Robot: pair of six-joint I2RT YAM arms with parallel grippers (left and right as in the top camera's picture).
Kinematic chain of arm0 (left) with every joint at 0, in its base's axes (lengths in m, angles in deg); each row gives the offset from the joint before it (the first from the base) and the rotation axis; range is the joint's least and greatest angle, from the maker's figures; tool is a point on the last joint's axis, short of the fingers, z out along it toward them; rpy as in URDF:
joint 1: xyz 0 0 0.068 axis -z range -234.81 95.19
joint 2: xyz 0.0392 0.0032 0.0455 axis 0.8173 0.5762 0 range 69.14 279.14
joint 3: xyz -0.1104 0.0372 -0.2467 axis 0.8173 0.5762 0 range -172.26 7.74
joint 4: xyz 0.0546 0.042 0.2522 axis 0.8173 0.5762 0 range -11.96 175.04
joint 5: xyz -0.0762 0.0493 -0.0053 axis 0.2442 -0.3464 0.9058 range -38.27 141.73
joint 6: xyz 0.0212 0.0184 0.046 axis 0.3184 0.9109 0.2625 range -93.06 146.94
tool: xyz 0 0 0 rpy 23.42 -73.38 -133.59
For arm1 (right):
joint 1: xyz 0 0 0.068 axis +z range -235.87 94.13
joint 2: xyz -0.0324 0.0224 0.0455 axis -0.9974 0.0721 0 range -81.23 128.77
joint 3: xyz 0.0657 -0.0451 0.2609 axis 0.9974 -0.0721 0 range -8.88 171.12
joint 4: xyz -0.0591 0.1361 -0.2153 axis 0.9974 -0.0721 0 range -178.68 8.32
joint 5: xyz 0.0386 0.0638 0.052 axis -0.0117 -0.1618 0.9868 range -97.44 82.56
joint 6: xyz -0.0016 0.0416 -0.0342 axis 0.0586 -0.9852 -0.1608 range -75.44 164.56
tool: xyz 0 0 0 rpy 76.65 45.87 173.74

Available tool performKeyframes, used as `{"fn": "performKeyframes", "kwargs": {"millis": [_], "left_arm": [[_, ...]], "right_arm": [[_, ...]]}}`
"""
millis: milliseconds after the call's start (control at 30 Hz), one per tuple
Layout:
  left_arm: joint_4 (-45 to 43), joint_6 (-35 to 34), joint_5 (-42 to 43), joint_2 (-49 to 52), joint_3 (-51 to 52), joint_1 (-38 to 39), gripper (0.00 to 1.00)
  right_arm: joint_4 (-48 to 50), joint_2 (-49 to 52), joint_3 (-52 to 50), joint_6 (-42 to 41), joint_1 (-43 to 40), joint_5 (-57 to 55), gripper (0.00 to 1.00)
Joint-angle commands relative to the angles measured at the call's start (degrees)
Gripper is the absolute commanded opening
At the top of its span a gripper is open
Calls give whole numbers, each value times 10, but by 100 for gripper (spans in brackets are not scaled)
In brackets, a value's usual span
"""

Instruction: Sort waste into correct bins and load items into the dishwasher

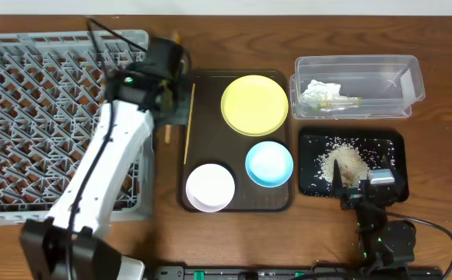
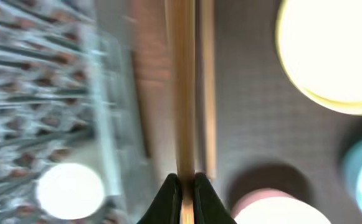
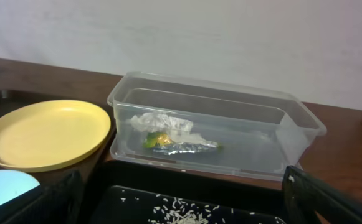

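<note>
My left gripper is shut on one wooden chopstick, between the grey dish rack and the brown tray. The second chopstick lies along the tray's left edge. The yellow plate, light blue bowl and white bowl sit on the brown tray. A blurred white round thing shows by the rack. My right gripper is open and empty over the front of the black tray, which holds rice scraps. The clear tub holds the tissue and wrapper.
The dark brown serving tray lies in the middle of the wooden table. My left arm stretches over the rack's right side. The clear tub stands just behind the black tray at the right.
</note>
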Motion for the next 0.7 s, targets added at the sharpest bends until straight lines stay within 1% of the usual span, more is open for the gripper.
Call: {"fn": "performKeyframes", "kwargs": {"millis": [0, 267, 500, 567, 667], "left_arm": [[-14, 35, -71, 9, -8, -26, 6], [-91, 43, -70, 65, -7, -89, 6], [-105, 91, -73, 108, -7, -95, 7], [-105, 91, -82, 111, -8, -95, 14], [-101, 73, -81, 97, -17, -95, 17]], "right_arm": [[0, -3, -2, 4, -4, -2, 99], [0, -3, -2, 4, -4, -2, 99], [0, -3, -2, 4, -4, -2, 99], [0, -3, -2, 4, -4, -2, 99], [0, -3, -2, 4, -4, -2, 99]]}}
